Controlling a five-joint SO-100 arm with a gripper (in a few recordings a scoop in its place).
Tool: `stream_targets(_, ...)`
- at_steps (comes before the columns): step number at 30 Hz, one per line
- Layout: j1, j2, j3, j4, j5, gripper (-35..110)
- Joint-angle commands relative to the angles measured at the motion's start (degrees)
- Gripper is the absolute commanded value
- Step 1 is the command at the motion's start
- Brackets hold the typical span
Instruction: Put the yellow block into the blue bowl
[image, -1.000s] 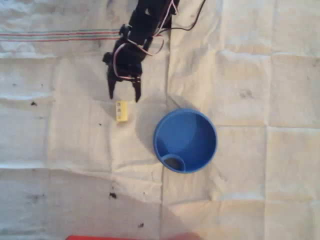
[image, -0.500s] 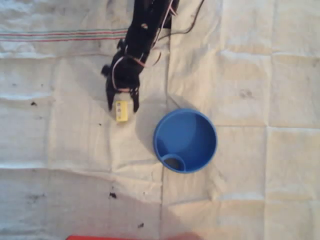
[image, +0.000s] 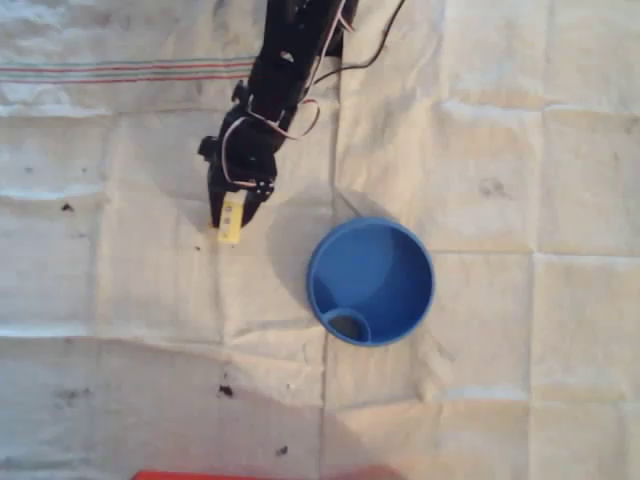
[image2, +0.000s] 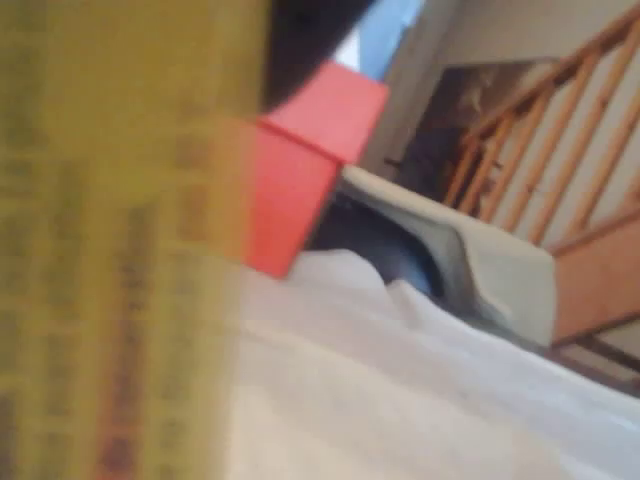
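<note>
From overhead I see my hand (image: 232, 207) closed down around the block (image: 231, 219), one finger on each long side, so it has hold of it. The block sits up and to the left of the bowl (image: 370, 282), near it but clear of its rim; I cannot tell whether the block rests on the cloth (image: 500, 180) or is just off it. The bowl stands upright on the cloth-covered desk, a small ring at its inner rim on the lower left. The arm (image: 290, 60) reaches in from the top edge. Through the wrist camera the block (image2: 110, 250) is a yellow blur on the left, with faint dark lettering. Behind it I make out a red box (image2: 300, 170), the white cloth (image2: 400, 400) and wooden rails (image2: 560, 130).
</note>
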Motion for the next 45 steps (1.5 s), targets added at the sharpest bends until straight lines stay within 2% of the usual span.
stream_targets(1,0.0,2.1,-6.2,-1.8,3.0,-1)
stream_targets(5,-1.2,6.6,-9.5,-0.9,9.3,0)
stream_targets(8,-6.2,10.6,-12.9,3.5,13.7,0)
stream_targets(13,-13.3,18.1,-19.7,17.5,21.2,0)
stream_targets(20,-22.0,20.7,-26.4,34.5,24.9,0)
stream_targets(27,-26.8,17.4,-26.5,31.7,27.6,0)
stream_targets(36,-29.8,6.9,-26.4,17.7,30.9,0)
stream_targets(45,-30.7,1.2,-26.3,15.4,31.1,2)
